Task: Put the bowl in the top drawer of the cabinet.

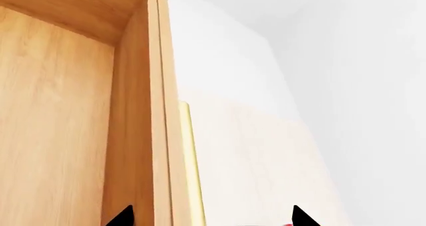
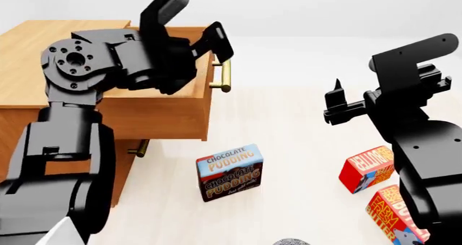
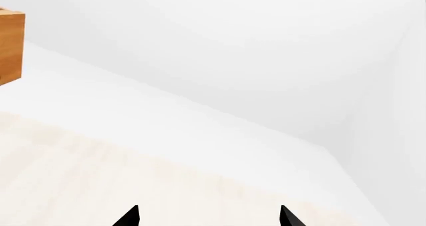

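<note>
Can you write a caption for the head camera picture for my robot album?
Left gripper at the pulled-out top drawer, right gripper waiting above the red boxes.

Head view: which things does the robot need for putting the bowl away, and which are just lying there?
Needed: the bowl, barely peeking in at the bottom edge; the top drawer, pulled out; the cabinet; the left gripper, by the drawer handle.

Just lying there: the chocolate pudding box; two red boxes.
</note>
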### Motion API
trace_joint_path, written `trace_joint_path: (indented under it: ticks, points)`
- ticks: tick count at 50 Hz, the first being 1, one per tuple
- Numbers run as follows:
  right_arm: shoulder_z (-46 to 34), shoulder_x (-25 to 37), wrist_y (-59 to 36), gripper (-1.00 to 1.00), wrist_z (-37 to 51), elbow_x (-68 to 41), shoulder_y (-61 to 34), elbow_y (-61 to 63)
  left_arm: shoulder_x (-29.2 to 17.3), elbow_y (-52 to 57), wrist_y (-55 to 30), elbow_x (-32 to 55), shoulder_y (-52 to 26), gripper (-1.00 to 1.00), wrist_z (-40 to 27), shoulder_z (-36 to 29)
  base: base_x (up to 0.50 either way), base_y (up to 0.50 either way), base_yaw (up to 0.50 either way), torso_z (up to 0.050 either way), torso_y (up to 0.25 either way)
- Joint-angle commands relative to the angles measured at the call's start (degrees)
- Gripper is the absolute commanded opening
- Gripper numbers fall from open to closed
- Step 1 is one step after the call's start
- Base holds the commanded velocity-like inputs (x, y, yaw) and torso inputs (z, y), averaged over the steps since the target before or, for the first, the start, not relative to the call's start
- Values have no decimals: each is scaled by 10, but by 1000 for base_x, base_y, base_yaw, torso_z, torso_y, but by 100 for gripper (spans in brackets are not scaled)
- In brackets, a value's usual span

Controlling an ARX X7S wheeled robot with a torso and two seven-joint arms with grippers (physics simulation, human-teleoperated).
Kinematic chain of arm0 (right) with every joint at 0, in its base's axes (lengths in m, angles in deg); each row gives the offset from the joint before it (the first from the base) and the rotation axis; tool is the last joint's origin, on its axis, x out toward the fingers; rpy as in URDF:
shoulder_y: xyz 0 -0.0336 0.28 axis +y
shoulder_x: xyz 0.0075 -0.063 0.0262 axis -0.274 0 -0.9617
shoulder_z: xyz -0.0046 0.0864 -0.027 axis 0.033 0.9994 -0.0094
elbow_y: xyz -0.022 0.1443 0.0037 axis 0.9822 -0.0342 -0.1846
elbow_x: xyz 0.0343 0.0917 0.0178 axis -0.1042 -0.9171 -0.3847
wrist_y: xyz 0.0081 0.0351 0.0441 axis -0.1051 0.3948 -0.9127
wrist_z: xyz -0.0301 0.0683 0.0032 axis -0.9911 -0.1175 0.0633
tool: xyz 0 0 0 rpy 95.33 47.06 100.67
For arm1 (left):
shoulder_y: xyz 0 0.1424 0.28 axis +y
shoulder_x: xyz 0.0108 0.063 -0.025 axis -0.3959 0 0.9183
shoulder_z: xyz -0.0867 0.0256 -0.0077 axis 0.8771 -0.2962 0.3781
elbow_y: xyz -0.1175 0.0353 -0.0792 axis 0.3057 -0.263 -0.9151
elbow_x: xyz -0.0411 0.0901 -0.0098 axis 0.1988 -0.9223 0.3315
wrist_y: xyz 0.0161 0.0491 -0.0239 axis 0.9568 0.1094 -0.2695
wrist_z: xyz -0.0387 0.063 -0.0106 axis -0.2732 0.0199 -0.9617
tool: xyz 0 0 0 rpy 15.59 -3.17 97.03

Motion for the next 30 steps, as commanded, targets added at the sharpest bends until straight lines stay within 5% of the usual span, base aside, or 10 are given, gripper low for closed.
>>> trace_joint_path:
  ticks: [1,14,30]
  points:
    - [2,2,1,100,0,-1,2,0,18,38,-6,151,15,100,-28,50,0,0,0,0,0]
    - [6,5,-1,100,2,-2,4,1,13,129,-39,221,20,100,-103,78,0,0,0,0,2]
    - [0,4,-11,100,5,-3,-1,8,12,316,-91,406,12,100,-292,119,0,0,0,0,1]
